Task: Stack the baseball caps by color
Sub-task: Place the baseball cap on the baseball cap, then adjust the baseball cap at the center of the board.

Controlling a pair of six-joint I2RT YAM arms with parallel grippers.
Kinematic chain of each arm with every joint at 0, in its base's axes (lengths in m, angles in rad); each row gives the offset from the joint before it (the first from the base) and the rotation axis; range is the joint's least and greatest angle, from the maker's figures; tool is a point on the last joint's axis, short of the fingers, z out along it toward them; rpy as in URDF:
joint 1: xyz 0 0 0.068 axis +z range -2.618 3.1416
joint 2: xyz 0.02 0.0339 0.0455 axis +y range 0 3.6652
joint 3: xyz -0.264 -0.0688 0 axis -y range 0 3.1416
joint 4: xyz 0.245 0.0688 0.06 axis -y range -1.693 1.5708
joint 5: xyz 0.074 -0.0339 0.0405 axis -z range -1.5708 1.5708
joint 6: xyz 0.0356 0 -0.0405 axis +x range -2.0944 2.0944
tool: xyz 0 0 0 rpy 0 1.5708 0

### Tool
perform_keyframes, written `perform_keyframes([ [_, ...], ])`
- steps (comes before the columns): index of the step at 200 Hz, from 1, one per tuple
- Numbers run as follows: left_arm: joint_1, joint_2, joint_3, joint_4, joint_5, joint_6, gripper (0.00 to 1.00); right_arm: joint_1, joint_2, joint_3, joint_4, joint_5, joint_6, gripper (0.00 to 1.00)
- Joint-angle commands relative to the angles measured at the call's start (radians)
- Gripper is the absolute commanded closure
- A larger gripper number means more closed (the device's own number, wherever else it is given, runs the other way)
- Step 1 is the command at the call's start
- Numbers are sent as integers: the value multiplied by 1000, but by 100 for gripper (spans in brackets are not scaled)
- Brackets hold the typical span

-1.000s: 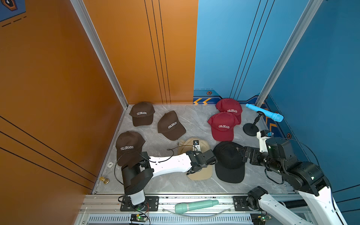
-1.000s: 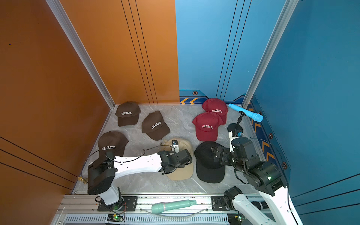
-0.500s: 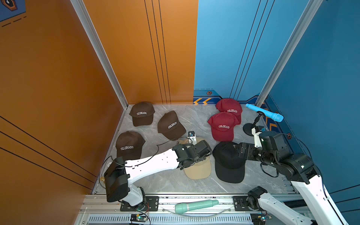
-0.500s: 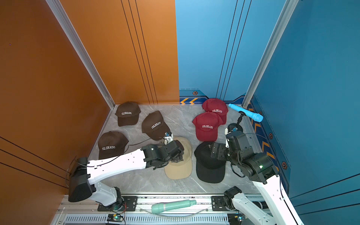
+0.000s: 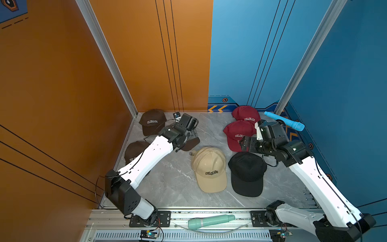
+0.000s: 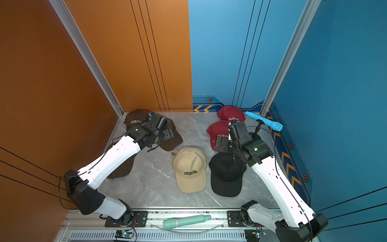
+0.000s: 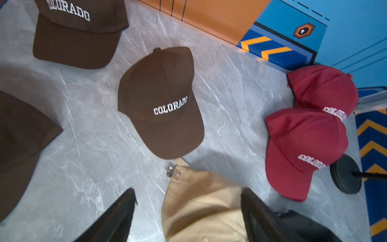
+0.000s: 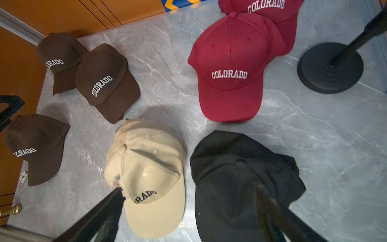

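Three dark brown caps lie at the left: one in the back corner [image 5: 151,123], a middle one [image 7: 161,100] and a near one [image 5: 134,149] partly under my left arm. My left gripper [image 6: 167,134] hangs open over the middle brown cap, holding nothing. A beige cap [image 5: 210,167] and a rumpled black cap [image 5: 247,174] lie side by side in the centre. Two dark red caps [image 5: 246,114] [image 5: 235,132] overlap at the back right. My right gripper [image 5: 244,143] hovers open between the nearer red cap and the black cap; its fingertips [image 8: 119,191] frame both centre caps.
A blue toy microphone [image 5: 283,123] sits on a black stand whose round base [image 8: 329,67] is beside the red caps. A green microphone [image 5: 210,221] lies on the front rail. The orange wall [image 5: 62,104] closes the left, the blue wall [image 5: 345,83] the right.
My left gripper opened, let go of the beige cap and swung back-left over the middle brown cap. The right arm drew back from the black cap toward the red caps, staying open.
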Motion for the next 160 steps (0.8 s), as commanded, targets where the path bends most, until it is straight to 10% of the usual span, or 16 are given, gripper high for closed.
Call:
perform_keyframes([
  [1, 42, 112, 75, -30, 135, 112, 20, 29, 74, 70, 98, 30, 4, 0],
  [101, 87, 765, 621, 5, 396, 103, 25, 6, 290, 201, 148, 2, -6, 0],
  [160, 73, 806, 573, -5, 350, 66, 27, -160, 294, 237, 132, -126, -57, 0],
])
